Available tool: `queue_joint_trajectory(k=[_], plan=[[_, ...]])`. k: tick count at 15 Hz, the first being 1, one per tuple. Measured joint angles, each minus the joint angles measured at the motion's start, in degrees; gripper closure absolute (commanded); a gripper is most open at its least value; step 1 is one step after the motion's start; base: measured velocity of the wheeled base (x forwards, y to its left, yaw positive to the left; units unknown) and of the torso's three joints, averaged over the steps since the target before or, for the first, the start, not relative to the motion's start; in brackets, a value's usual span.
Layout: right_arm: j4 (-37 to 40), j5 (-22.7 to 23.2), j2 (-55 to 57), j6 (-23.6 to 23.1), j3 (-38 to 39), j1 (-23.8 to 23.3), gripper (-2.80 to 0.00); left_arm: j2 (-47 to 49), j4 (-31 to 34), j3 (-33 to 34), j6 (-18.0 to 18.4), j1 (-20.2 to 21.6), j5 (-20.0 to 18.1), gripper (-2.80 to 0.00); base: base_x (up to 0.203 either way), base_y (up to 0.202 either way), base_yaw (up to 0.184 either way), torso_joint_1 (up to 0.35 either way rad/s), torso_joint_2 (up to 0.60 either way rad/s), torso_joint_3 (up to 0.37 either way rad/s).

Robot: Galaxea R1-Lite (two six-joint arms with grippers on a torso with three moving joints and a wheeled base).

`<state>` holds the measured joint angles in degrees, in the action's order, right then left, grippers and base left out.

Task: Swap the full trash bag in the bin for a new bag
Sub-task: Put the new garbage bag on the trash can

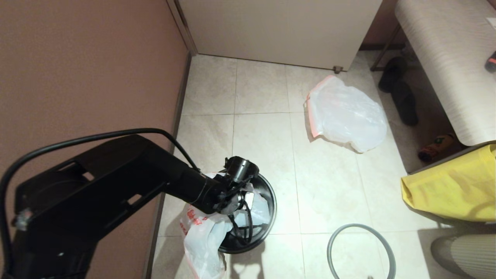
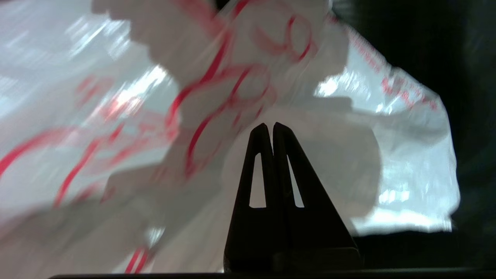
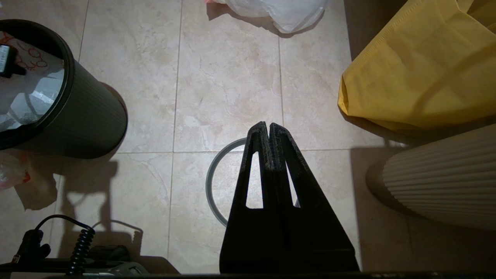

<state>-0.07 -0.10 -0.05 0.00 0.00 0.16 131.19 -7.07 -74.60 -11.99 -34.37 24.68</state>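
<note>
The black bin (image 1: 272, 201) stands on the tile floor by the brown wall. The new bag (image 1: 201, 232), white with red print, hangs over the bin's near rim and partly lies inside. My left arm reaches down into the bin; my left gripper (image 2: 270, 124) is shut just in front of the printed plastic (image 2: 217, 97), with nothing seen between its fingers. The full trash bag (image 1: 345, 114) lies on the floor farther back. The grey hoop (image 1: 358, 225) lies flat on the tiles. My right gripper (image 3: 268, 124) hangs shut and empty above the hoop (image 3: 211, 182).
A yellow fabric bag (image 1: 449, 190) sits at the right, with a ribbed white object (image 1: 465, 252) below it. Dark shoes (image 1: 403, 100) lie under a bench at the back right. A white door (image 1: 279, 27) closes off the far side.
</note>
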Motion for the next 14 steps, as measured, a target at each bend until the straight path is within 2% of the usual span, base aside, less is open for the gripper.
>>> queue_joint_trajectory(k=[5,9,10,14], plan=[[0.0,0.0,0.0,0.0,0.0,0.0,0.00,16.8,-0.6,-18.4,7.3,1.7,-0.1,0.00,0.000,0.000,0.000,0.000,0.00,0.000],[0.0,0.0,0.0,0.0,0.0,0.0,0.00,29.4,-1.8,-34.1,14.3,5.2,-1.2,0.00,0.000,0.000,0.000,0.000,0.00,0.000],[0.0,0.0,0.0,0.0,0.0,0.0,0.00,31.0,-2.0,-35.6,15.3,5.9,-1.6,0.00,0.000,0.000,0.000,0.000,0.00,0.000],[0.0,0.0,0.0,0.0,0.0,0.0,0.00,33.0,-2.6,-36.6,15.5,6.7,-0.6,0.00,0.000,0.000,0.000,0.000,0.00,0.000]])
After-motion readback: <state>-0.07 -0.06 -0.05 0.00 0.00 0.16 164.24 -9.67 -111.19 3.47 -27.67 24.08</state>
